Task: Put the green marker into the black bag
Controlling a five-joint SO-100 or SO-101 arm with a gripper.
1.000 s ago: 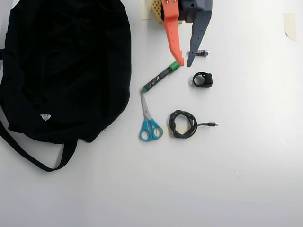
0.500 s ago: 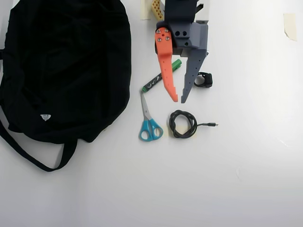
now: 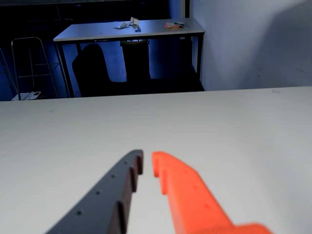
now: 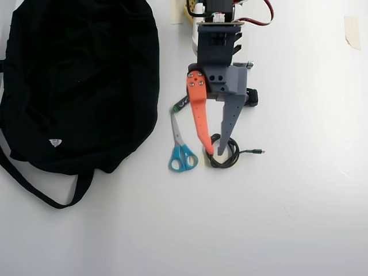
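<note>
The black bag [image 4: 75,86] fills the left of the overhead view, its strap looping below it. Of the green marker [image 4: 180,104], only the lower-left end shows, lying on the table; the arm covers the remainder. My gripper [image 4: 215,152] reaches past the marker, its orange and grey fingertips over the coiled cable [image 4: 230,156]. The jaws stand slightly apart with nothing between them. In the wrist view the gripper [image 3: 147,161] shows a narrow gap over bare table, and neither marker nor bag is in sight.
Blue-handled scissors [image 4: 181,150] lie just below the marker's end. A small black ring-shaped object [image 4: 252,96] sits right of the arm. Tape pieces [image 4: 352,30] are stuck at the top right. The wrist view looks towards a dark room with a desk [image 3: 127,30].
The gripper has travelled down the overhead picture, from the marker's cap, past the marker, to above the coiled cable. The marker lies where it was.
</note>
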